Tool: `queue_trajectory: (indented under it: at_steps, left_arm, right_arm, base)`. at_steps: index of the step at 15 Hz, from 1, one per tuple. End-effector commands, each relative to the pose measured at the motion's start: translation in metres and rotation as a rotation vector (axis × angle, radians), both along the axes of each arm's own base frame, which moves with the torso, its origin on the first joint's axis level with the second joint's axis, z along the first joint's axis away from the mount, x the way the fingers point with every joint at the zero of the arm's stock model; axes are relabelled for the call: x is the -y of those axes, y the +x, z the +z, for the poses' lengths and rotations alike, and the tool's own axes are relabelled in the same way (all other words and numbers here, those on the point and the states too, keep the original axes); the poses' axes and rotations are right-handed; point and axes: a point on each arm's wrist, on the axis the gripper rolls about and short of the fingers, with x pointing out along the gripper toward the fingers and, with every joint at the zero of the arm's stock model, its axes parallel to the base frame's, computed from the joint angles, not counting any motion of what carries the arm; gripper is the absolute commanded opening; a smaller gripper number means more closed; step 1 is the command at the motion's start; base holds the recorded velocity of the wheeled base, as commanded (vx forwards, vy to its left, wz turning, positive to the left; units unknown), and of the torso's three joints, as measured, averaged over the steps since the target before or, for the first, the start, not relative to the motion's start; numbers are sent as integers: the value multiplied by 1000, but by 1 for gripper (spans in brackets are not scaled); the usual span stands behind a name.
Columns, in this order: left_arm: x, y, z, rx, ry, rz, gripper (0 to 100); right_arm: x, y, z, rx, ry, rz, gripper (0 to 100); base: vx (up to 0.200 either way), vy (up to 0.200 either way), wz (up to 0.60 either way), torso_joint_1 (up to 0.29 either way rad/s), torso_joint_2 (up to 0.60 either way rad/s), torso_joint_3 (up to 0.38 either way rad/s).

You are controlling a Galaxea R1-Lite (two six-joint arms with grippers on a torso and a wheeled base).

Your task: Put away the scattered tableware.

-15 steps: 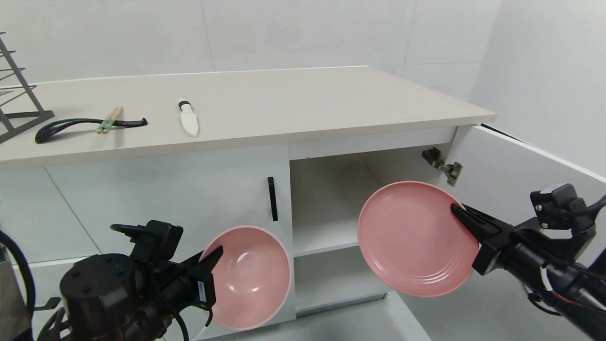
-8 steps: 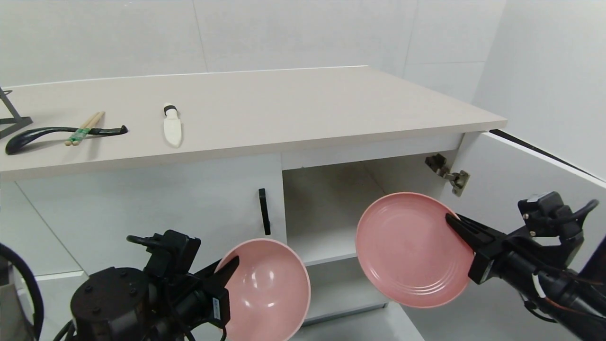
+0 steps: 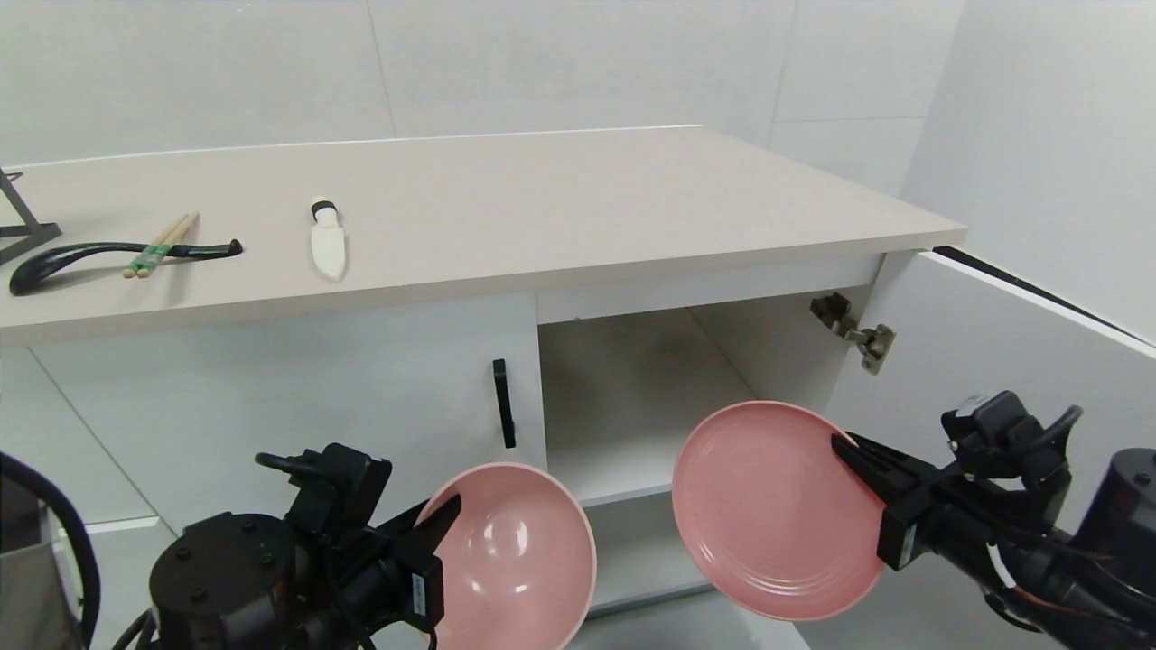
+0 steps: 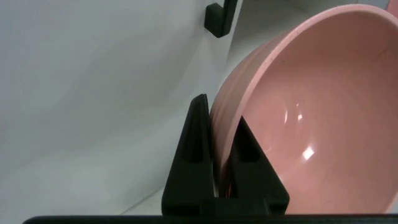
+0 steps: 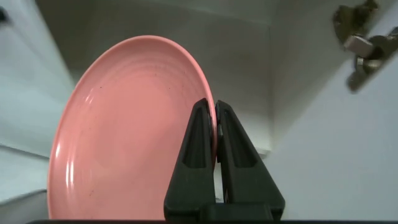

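The left arm is stretching forward low in front of the cabinet's closed door (image 3: 271, 406). Its left hand (image 3: 447, 515) is pinching the rim of a pink bowl (image 3: 519, 560), one finger inside the wall and one outside, pressed tight against it. The bowl is being held on edge with its hollow facing back toward the robot, just below the black door handle (image 3: 502, 415). The closed door is standing directly behind the bowl.

The right arm is extending in from the robot's right at about the same height. Its right hand (image 3: 844, 444) is clamping the rim of a pink plate (image 3: 768, 506), the fingers nearly together with only the plate's edge between them. The plate is also tilted up on edge, its ringed face toward the robot, and it is hanging in front of the open compartment, overlapping the front of the white shelf (image 3: 614, 469).

The open door (image 3: 993, 343) is standing out beside the right arm, with a metal hinge (image 3: 853, 332) at its upper inner corner.

On the counter (image 3: 542, 199) above, a black ladle (image 3: 90, 255) is lying toward the left end, a pair of chopsticks (image 3: 161, 244) is crossing over its handle, and a cream knife (image 3: 328, 242) is lying near them. The foot of a dark rack (image 3: 18, 226) is showing at the left edge.
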Motion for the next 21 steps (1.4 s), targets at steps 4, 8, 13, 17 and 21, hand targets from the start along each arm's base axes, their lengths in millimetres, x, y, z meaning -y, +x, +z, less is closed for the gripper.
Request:
queue_trajectory:
  at_steps: [4, 8, 13, 17, 21]
  left_arm:
    - [-1, 1, 0, 7, 6, 31, 0]
    - [-6, -3, 14, 70, -17, 29, 0]
    - [-10, -13, 37, 155, -93, 14, 0]
    - [-7, -28, 52, 226, -135, -56, 0]
    - [-5, -35, 50, 197, -106, -90, 0]
  right_arm:
    - [0, 8, -19, -66, -90, -82, 0]
    - [-8, 4, -16, -113, 75, -76, 0]
    - [-32, 26, -52, -290, 194, -93, 0]
    - [-57, 70, -64, -265, 332, -110, 0]
    - [-64, 83, -89, -307, 306, -123, 0]
  base:
    - [0, 0, 0, 0, 0, 0]
    - [0, 0, 0, 0, 0, 0]
    - [0, 0, 0, 0, 0, 0]
    - [150, 0, 0, -2, 3, 4]
    - [0, 0, 0, 0, 0, 0]
